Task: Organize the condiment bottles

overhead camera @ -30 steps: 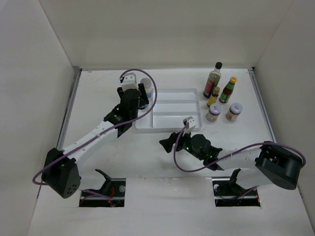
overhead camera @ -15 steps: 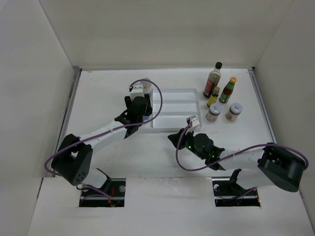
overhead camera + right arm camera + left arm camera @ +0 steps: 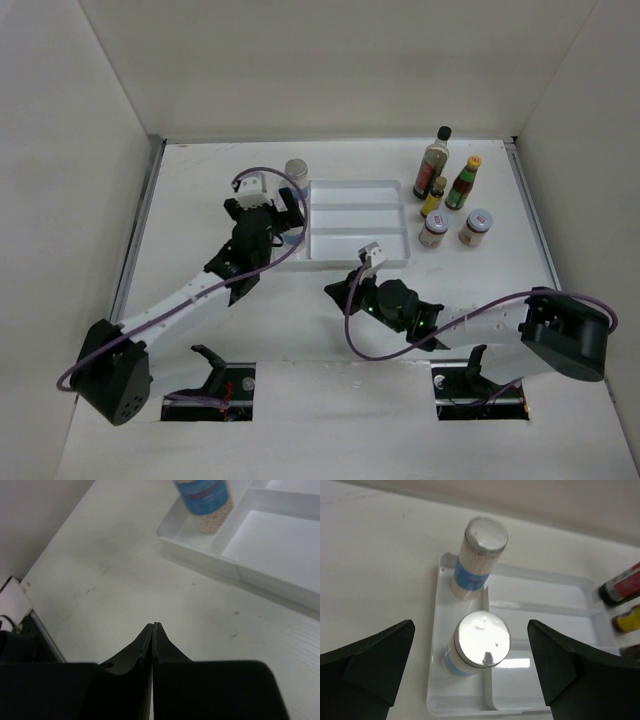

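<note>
Two grey-lidded, blue-labelled jars stand at the left end of the white divided tray point(image 3: 545, 605). The near jar point(image 3: 477, 642) is upright under my open left gripper point(image 3: 471, 630), between its black fingers point(image 3: 375, 655) and touching neither. The far jar point(image 3: 479, 555) point(image 3: 297, 170) stands at the tray's far left corner. My right gripper point(image 3: 154, 626) point(image 3: 337, 290) is shut on nothing, low over the table in front of the tray point(image 3: 270, 535). The near jar point(image 3: 202, 500) shows at the top of the right wrist view.
Right of the tray point(image 3: 360, 215) stand a tall dark bottle point(image 3: 434, 158), a small yellow bottle point(image 3: 436, 196), a yellow-capped red-labelled bottle point(image 3: 464, 182) and two white-lidded jars point(image 3: 433, 230) point(image 3: 477, 227). White walls close in the table on three sides.
My left gripper has opened and let go of a jar in the tray. My right gripper has gone from open to shut and shifted slightly left.
</note>
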Available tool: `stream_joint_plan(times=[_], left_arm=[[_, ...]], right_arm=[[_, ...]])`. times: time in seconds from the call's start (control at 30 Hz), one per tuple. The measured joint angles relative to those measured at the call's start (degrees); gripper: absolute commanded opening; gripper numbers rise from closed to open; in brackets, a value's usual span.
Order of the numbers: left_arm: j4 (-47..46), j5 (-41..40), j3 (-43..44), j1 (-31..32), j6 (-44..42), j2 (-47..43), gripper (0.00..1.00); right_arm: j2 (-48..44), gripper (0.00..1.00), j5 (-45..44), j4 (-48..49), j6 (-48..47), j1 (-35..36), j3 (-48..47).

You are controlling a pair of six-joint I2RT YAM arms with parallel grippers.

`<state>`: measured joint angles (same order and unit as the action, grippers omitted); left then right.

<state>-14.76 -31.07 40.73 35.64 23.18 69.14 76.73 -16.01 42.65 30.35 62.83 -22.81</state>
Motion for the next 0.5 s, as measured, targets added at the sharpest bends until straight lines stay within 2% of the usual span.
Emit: stream_joint_plan(times=[0.13,0.27,0.4,0.5], left_arm=[[-7.02,-0.7,-5.14,-3.21,0.2,-10.43,1.0],[-12.9,-5.29,-12.92,-7.69,2.34,-18.91,1.0],[-15.04,-8.11,-20.26,-11.06,7.45,-20.33,1.0],[-15.15,-7.3,-22.51,-11.52,11.28,-15.8,1.0]], right_arm=[[0.68,0.04,-0.33,-2.43,-2.12,3.26,-3.61],[0.68,0.09,-1.68,-9.99,-4.02,1.57,-11.28],[1.33,0.27,-3.78,-18.03,-6.49,-5.44,-23.85],[3.74,0.45,-6.84,-21.4,-9.35,-12.94,-33.7]])
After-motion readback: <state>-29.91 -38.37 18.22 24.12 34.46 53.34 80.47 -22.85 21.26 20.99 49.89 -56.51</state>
